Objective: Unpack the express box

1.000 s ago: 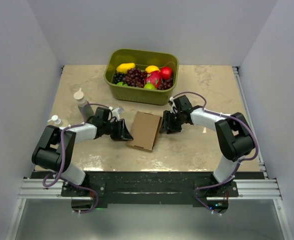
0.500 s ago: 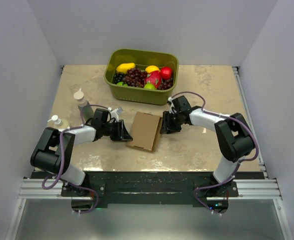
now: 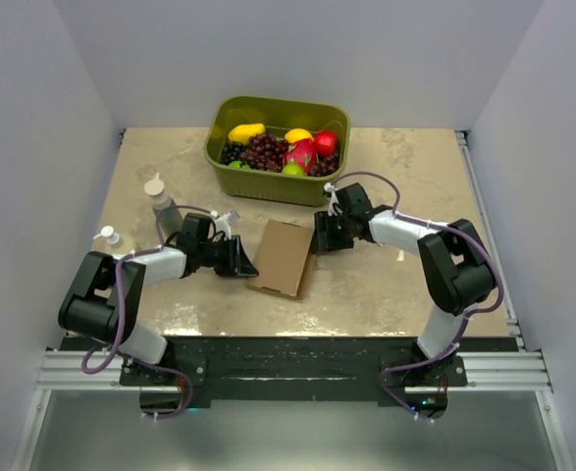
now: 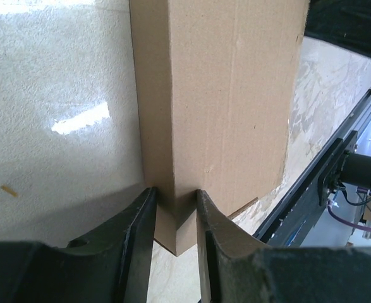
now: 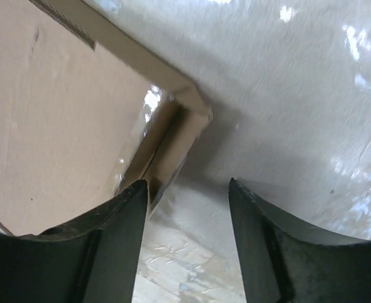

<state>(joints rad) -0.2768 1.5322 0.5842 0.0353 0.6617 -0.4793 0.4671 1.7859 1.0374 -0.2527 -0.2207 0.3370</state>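
The express box (image 3: 285,257) is a flat brown cardboard mailer lying near the table's middle. My left gripper (image 3: 245,263) is shut on its left corner; in the left wrist view the box (image 4: 223,95) fills the middle of the frame and both fingers (image 4: 138,233) pinch its near corner (image 4: 176,218). My right gripper (image 3: 322,237) is open at the box's upper right corner. In the right wrist view the box (image 5: 59,120) lies at left, its slightly lifted lid edge (image 5: 172,136) just beside my left finger (image 5: 119,240), between the jaws.
An olive-green tub (image 3: 278,147) of fruit stands at the back, just behind the box. Two small bottles (image 3: 160,201) (image 3: 111,238) stand at the left by my left arm. The black rail (image 3: 288,358) runs along the near edge.
My right gripper has shifted slightly left and back along the box's right edge toward its upper corner. My left gripper keeps its hold on the box's left corner.
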